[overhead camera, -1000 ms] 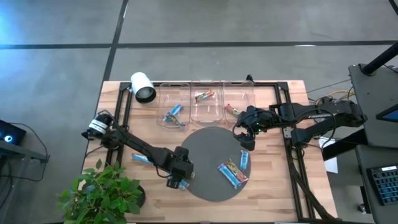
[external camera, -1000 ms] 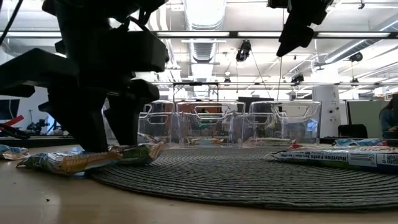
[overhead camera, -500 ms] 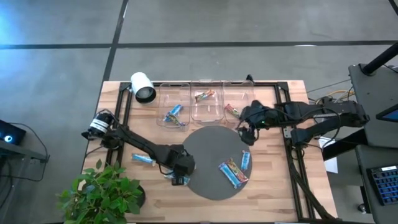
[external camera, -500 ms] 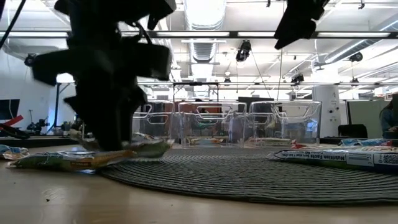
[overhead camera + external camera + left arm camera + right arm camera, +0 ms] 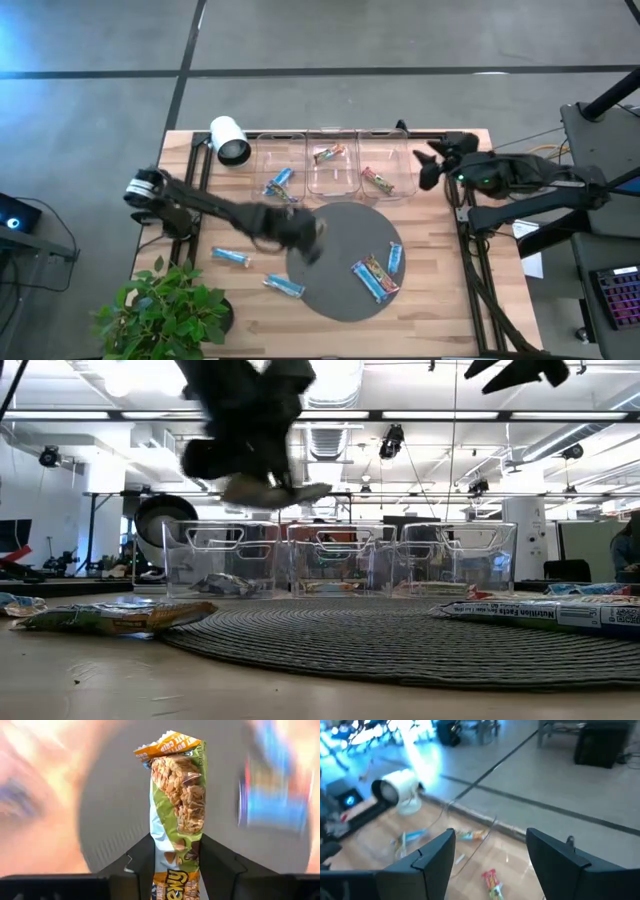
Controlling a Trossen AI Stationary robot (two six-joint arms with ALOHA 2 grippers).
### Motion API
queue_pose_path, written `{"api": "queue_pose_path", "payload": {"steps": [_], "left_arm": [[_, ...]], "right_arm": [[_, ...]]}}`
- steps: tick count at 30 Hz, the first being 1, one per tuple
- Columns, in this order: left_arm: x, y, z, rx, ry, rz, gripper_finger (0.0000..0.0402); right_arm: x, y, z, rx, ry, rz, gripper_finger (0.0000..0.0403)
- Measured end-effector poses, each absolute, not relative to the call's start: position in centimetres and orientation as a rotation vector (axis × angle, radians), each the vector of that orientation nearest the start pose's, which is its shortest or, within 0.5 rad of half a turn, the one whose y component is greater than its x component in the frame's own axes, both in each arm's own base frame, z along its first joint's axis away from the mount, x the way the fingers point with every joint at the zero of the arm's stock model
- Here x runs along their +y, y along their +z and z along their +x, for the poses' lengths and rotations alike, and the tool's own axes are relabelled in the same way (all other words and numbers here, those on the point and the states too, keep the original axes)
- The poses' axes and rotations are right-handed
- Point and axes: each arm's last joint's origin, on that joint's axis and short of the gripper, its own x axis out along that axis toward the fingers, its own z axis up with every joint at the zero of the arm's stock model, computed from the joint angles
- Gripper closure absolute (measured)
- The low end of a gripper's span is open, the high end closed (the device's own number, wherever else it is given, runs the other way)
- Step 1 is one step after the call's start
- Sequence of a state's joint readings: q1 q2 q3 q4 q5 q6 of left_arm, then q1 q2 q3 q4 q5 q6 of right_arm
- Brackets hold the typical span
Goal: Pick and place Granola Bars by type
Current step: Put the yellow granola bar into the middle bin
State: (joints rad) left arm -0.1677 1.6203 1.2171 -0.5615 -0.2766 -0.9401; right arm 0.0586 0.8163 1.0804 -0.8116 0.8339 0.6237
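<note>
Granola Bars are partly sorted, and one is in the air: the left gripper [image 5: 176, 865] has its fingers [image 5: 142, 862] clamped on the lower end of a green-and-tan oat bar [image 5: 177, 800], which stands up out of the grip. From above, that gripper [image 5: 305, 240] hangs over the far-left edge of the round grey mat [image 5: 345, 225], and the level view shows the bar [image 5: 275, 490] lifted well clear of the table. The right gripper [image 5: 490, 852] has its fingers spread with nothing between them, drawn back off the right end of the bin row [image 5: 432, 165].

Judging by how things lie, the sorting is under way but far from done. Three clear bins [image 5: 335, 180] stand side by side behind the mat: the left one holds blue bars [image 5: 281, 182], the middle a tan bar [image 5: 328, 154], the right a reddish bar [image 5: 375, 180]. Left to do: the carried bar, a small cluster on the mat [image 5: 376, 276], and two blue bars on the bare wood [image 5: 227, 257] [image 5: 283, 286].

The table [image 5: 440, 300] is pale wood in a black frame, with a white lamp [image 5: 230, 140] at its far-left corner and a potted plant [image 5: 170, 310] near-left. Around it lies a grey concrete floor; beyond is an open workshop hall with ceiling lights.
</note>
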Motion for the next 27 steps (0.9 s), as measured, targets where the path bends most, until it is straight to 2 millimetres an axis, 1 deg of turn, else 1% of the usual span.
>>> {"api": "queue_pose_path", "payload": {"steps": [3, 7, 10, 11, 13, 15, 17, 20, 23, 27], "left_arm": [[-0.3, 27.1, 33.8, 0.539, 0.667, -0.791, 0.0285], [6.0, 28.7, 34.5, 0.272, 0.751, -0.911, 0.0285], [10.4, 28.4, 34.4, 0.166, 0.812, -0.981, 0.0285], [11.6, 28.1, 34.4, 0.153, 0.843, -0.996, 0.0285], [13.3, 26.9, 34.3, 0.170, 0.900, -1.008, 0.0285], [14.4, 25.8, 34.3, 0.208, 0.911, -1.018, 0.0285], [14.8, 25.2, 34.6, 0.246, 0.857, -1.052, 0.0285], [15.0, 24.6, 35.3, 0.267, 0.795, -1.081, 0.0285], [14.8, 24.3, 35.5, 0.279, 0.797, -1.077, 0.0285], [14.8, 24.2, 35.4, 0.283, 0.825, -1.039, 0.0285]], "right_arm": [[-1.5, 37.2, 13.0, 0.226, -0.912, 0.334, 0.0170], [-1.5, 36.8, 13.1, 0.219, -0.927, 0.354, 0.0170], [-1.4, 36.1, 13.4, 0.223, -0.939, 0.382, 0.0170], [-1.4, 35.8, 13.6, 0.226, -0.943, 0.389, 0.0170], [-1.4, 35.2, 13.8, 0.229, -0.953, 0.411, 0.0170], [-1.4, 34.5, 13.9, 0.242, -0.960, 0.415, 0.0170], [-1.4, 34.1, 14.0, 0.255, -0.964, 0.407, 0.0170], [-1.4, 33.3, 14.1, 0.278, -0.970, 0.391, 0.0170], [-1.4, 32.9, 14.2, 0.280, -0.979, 0.405, 0.0170], [-1.4, 32.8, 14.2, 0.279, -0.984, 0.407, 0.0170]]}}
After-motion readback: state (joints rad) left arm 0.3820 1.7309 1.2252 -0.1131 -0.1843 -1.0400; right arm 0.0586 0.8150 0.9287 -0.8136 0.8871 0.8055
